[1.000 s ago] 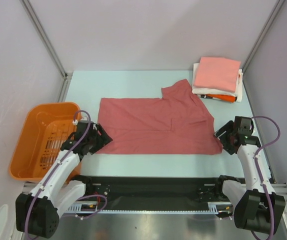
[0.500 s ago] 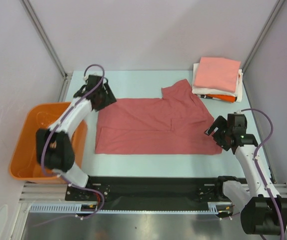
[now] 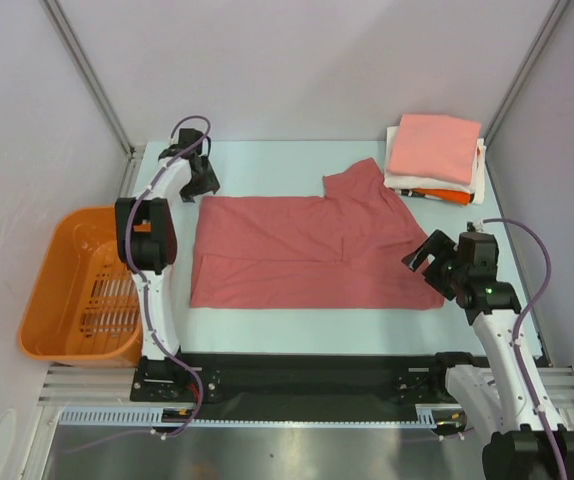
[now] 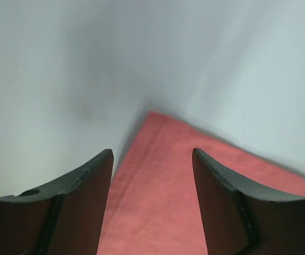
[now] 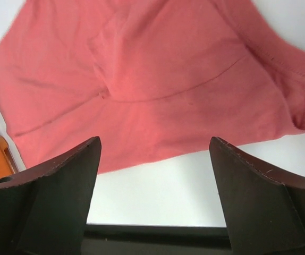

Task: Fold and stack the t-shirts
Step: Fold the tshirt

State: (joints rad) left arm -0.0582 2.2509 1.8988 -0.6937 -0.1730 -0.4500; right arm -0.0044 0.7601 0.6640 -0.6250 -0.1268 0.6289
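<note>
A pale blue-green desk sits between plain grey walls. A dusty-red t-shirt lies spread flat across its middle, with one sleeve angled toward the far right.

Just beyond that sleeve, apart from the dusty-red t-shirt, is a stack of folded tees. A salmon-pink t-shirt is on top, a white t-shirt lies under it, and an orange t-shirt peeks out at the bottom. An orange plastic basket stands near the dusty-red t-shirt's left edge.

The left pincer is at the dusty-red t-shirt's far-left corner. Its fingers are spread apart with nothing between them, and the left wrist view frames that corner of cloth in the gap. Whether a fingertip touches the cloth cannot be told.

The right pincer hangs over the dusty-red t-shirt's near-right corner. It is gaping wide and empty, with the cloth well below it in the right wrist view.
</note>
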